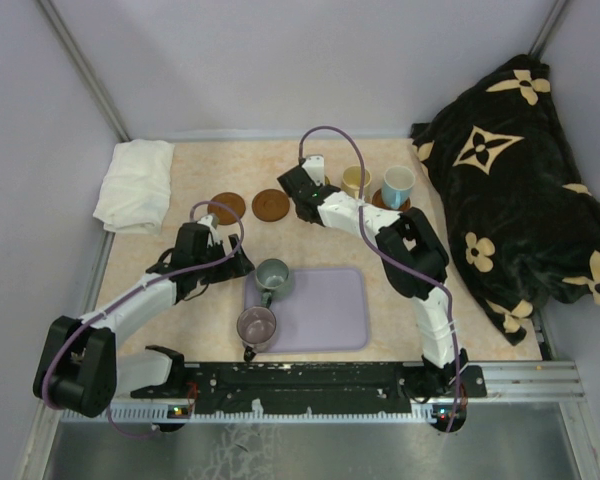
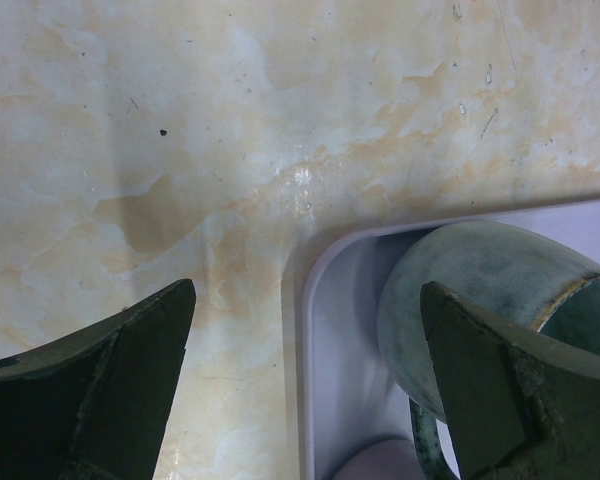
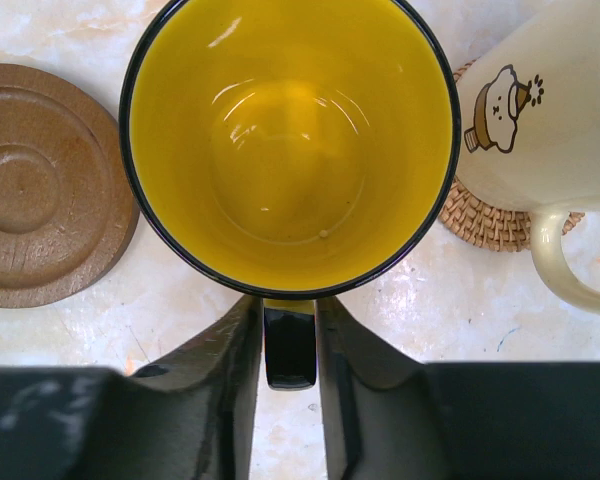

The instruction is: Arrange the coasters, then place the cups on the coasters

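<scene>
Left gripper wide open, empty, low at tray corner, just beside grey-green mug standing on tray. Mauve mug at tray's near-left corner. Farther back, two bare brown discs: left coaster, ringed coaster. Right gripper fingers flank black handle of yellow mug, black-rimmed; gripping or just clear, cannot tell. Cream mug, cartoon print, on woven coaster. Blue mug on brown coaster, far right.

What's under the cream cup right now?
A woven coaster: only its edge shows, sticking out past the base of the cream cup. The rest is covered by the cup, so whether the cup sits centred on it cannot be seen.
</scene>
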Motion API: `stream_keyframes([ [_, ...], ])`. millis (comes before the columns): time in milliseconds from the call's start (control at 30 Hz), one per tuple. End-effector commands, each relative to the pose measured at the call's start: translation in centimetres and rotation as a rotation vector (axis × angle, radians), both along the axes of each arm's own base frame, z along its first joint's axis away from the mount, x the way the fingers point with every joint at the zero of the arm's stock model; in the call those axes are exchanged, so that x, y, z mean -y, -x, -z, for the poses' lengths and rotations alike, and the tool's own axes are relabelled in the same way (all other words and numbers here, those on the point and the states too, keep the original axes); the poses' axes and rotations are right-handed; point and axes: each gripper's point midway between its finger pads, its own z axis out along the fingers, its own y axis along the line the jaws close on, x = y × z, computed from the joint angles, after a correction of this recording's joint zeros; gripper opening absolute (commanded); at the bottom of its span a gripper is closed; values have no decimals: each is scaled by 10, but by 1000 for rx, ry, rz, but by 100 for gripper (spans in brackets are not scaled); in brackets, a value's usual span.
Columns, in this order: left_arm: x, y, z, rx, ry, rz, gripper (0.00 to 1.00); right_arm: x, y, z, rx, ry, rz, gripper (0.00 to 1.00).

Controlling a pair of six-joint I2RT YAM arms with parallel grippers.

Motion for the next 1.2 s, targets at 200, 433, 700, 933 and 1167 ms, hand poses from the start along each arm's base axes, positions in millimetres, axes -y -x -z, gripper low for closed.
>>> stream_keyframes([
  [200,1,-2,0,11,-5,6,100,-1,-11,-24,71,-45,33,59],
  [433,1,-3,-4,19,-2,4,100,2,-6,-36,84,-59,36,65],
  [700,-6,-7,-26,81,-35,-34,100,6,18,-76,157,-83,14,69],
  [933,0,-4,-69,196,-50,-12,100,17,42,-118,229,-111,6,72],
  [1167,19,18,-88,220,-2,69,100,54,75,-147,287,-162,46,72],
])
